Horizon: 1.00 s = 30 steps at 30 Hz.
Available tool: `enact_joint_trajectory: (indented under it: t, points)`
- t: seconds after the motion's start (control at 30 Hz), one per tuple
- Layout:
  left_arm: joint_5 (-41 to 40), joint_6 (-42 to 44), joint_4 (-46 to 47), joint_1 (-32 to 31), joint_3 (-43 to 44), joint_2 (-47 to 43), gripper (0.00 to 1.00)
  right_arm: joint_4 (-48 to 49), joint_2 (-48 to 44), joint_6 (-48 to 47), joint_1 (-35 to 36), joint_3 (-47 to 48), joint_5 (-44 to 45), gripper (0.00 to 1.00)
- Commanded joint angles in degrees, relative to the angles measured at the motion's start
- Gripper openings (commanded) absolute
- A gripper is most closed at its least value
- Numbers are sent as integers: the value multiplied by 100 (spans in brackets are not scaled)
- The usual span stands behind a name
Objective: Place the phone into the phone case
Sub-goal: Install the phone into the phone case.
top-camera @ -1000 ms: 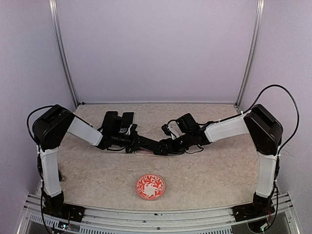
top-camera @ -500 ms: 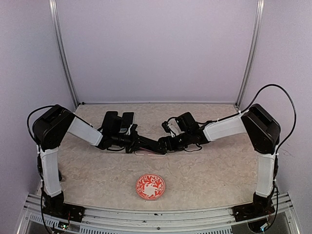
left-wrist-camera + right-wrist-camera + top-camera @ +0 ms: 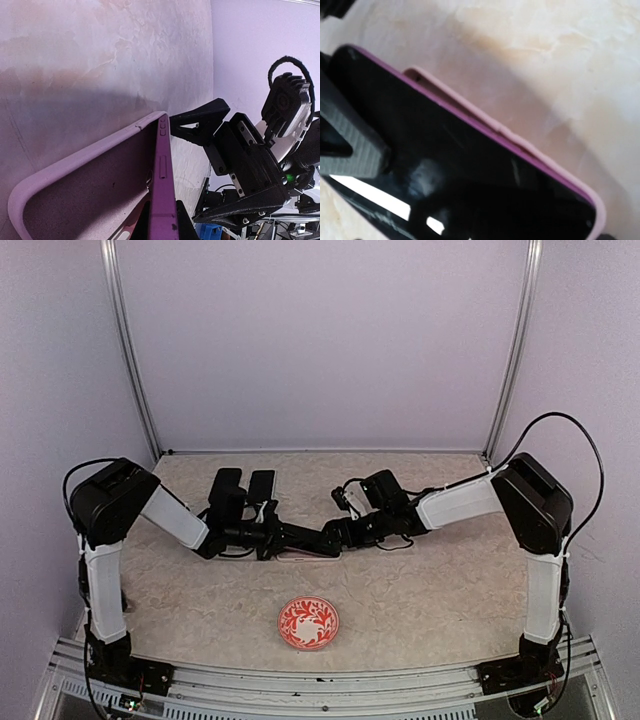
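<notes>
The purple-edged phone with a black glass face sits partly in the soft pink phone case, tilted rather than flat in it. The case lies on the mottled beige worktop, about midway between the two arms. The left tool clamps one end of the phone between its fingers. The right tool has its jaws spread apart, one fingertip at the phone's far end. A round red patterned plate lies nearer the arm bases, apart from both.
</notes>
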Motion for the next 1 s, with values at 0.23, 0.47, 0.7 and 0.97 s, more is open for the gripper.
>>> enact_joint_trajectory:
  t: [0.23, 0.47, 0.7, 0.97]
  points:
    - [236, -456, 1398, 17, -770, -33, 0, 503, -198, 165, -84, -578, -705, 99]
    - [306, -601, 1927, 35, -930, -177, 0, 426, -203, 244, -99, -587, -817, 99]
    - [320, -662, 2273, 52, -1045, -303, 0, 479, -248, 370, -94, -679, -901, 99]
    - [311, -674, 2482, 70, -1070, -420, 0, 519, -334, 440, -95, -722, -935, 99]
